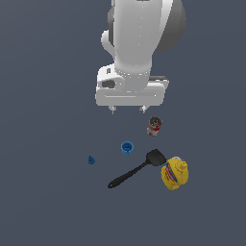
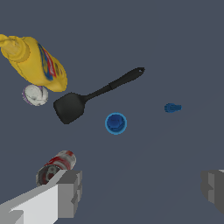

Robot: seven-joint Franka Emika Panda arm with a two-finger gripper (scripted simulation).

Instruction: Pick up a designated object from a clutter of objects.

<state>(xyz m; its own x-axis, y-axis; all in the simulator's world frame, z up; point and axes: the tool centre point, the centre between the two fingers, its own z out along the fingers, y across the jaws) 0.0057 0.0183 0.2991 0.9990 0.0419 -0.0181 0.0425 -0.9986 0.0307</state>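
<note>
Claw (image 1: 128, 110) up high with jaws spread wide and empty, tiny blue piece (image 1: 91, 160) lying alone on the floor, well apart from the claw, off toward the exterior view's left, blue cup (image 1: 127, 148) and black spatula (image 1: 136, 170) between it and the yellow bottle (image 1: 174, 174)

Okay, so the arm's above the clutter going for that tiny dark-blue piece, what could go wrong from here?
The round blue cup is the same colour and lies near the tiny dark-blue knobbly piece, so it may be grabbed instead. The piece is small and could slip between the open end effector fingers. The red-and-white can beside one finger could be knocked.
</note>
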